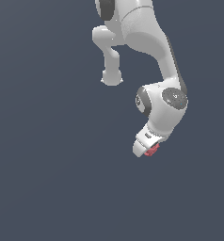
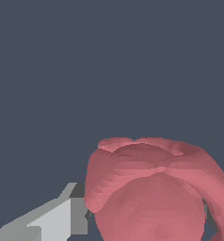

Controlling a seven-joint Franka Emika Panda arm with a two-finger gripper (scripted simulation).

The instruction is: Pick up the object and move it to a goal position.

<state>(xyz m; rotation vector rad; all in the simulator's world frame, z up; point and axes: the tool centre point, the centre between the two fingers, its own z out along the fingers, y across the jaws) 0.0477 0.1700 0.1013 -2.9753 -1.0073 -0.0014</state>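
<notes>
Against the plain dark grey backdrop of the exterior view, the white arm (image 1: 151, 56) bends down to its pincer (image 1: 149, 149), which is clamped on the pinkish-red berry (image 1: 153, 150). Only the wrist view shows the berry (image 2: 151, 193) bumpy and lobed, touching a grey finger (image 2: 62, 219).

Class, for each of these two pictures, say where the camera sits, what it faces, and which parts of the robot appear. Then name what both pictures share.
Exterior view: off the arm, facing the white arm and gripper against plain grey.
Wrist view: on the wrist, looking along a grey finger at the pinkish-red berry-like lump, close up.
Shared: the lump at the gripper.
</notes>
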